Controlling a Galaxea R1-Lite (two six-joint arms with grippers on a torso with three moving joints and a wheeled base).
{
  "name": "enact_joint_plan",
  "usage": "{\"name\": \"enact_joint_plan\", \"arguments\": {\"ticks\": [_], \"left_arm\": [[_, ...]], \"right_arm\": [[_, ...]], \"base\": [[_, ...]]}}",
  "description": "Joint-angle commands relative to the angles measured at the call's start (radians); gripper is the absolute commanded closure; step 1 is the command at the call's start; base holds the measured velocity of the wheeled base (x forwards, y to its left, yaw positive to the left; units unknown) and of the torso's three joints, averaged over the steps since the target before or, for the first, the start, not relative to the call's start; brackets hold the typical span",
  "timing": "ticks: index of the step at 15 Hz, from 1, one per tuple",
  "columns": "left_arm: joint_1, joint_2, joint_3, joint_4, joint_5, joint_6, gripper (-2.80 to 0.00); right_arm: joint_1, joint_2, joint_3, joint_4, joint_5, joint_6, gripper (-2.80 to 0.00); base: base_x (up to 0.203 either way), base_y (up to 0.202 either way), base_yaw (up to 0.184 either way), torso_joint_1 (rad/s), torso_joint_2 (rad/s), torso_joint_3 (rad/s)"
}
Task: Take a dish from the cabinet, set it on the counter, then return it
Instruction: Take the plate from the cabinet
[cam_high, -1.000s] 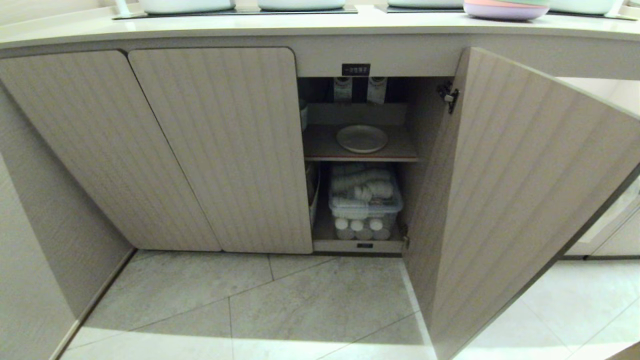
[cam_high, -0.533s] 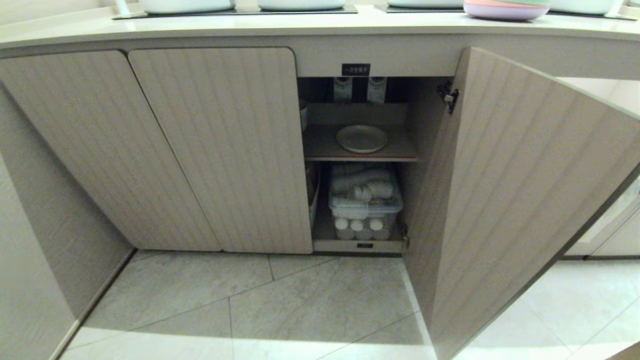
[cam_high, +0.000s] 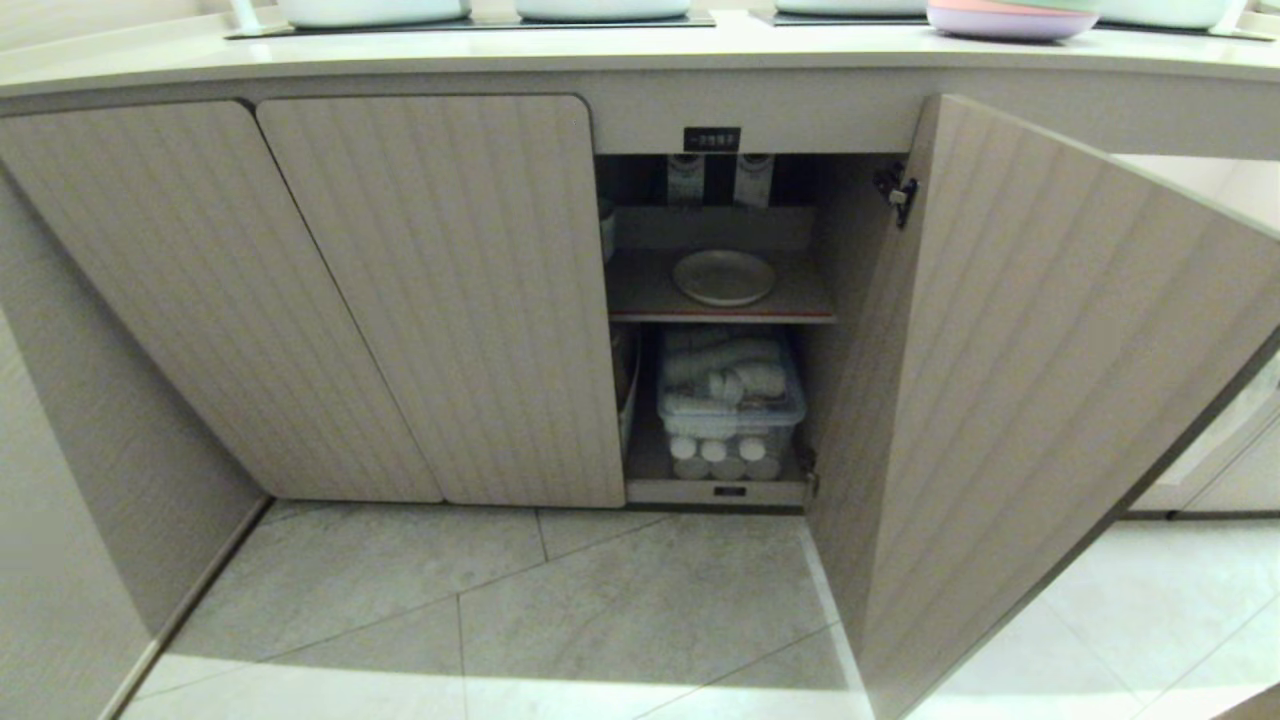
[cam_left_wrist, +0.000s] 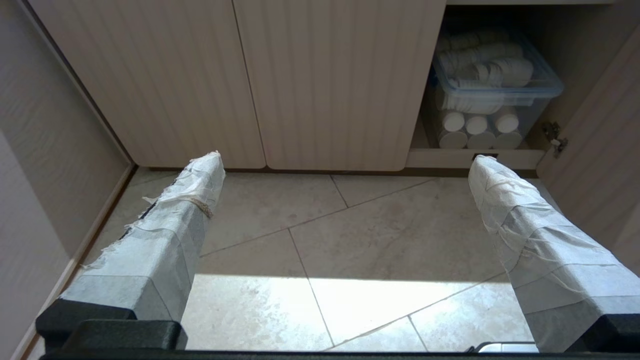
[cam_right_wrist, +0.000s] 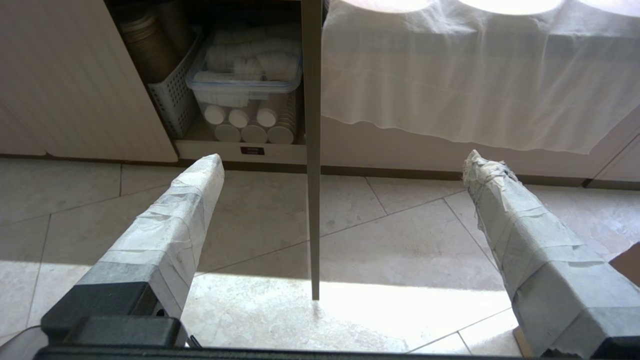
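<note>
Ribbed wood-grain cabinet (cam_high: 440, 300), matte dish (cam_high: 724, 277), clear plastic bin (cam_high: 730, 400), stone-look floor tiles (cam_high: 640, 590).

access: cabinet (cam_high: 470, 300) right door (cam_high: 1050, 400) swung wide, opening clear from the front | upper shelf (cam_high: 650, 290): bare board left of and in front of dish (cam_high: 724, 277), low headroom | lower bay: clear bin (cam_high: 730, 405) fills it | left doors shut | floor (cam_high: 600, 600) in front bare

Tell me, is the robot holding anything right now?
Nothing. The left gripper and right gripper are both open and empty; the plate sits on the cabinet shelf.
</note>
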Motion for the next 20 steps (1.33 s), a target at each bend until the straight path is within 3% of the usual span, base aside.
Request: {"name": "enact_joint_plan", "arguments": {"ticks": [1, 20], "left_arm": [[0.000, 0.000, 0.000, 0.000, 0.001, 0.000, -2.80], [0.000, 0.000, 0.000, 0.000, 0.001, 0.000, -2.80]], "right_arm": [[0.000, 0.001, 0.000, 0.000, 0.000, -0.003, -2.80], [0.000, 0.001, 0.000, 0.000, -0.001, 0.005, -2.80]], "base": [[0.000, 0.000, 0.000, 0.000, 0.00, 0.000], [0.000, 0.000, 0.000, 0.000, 0.00, 0.000]]}}
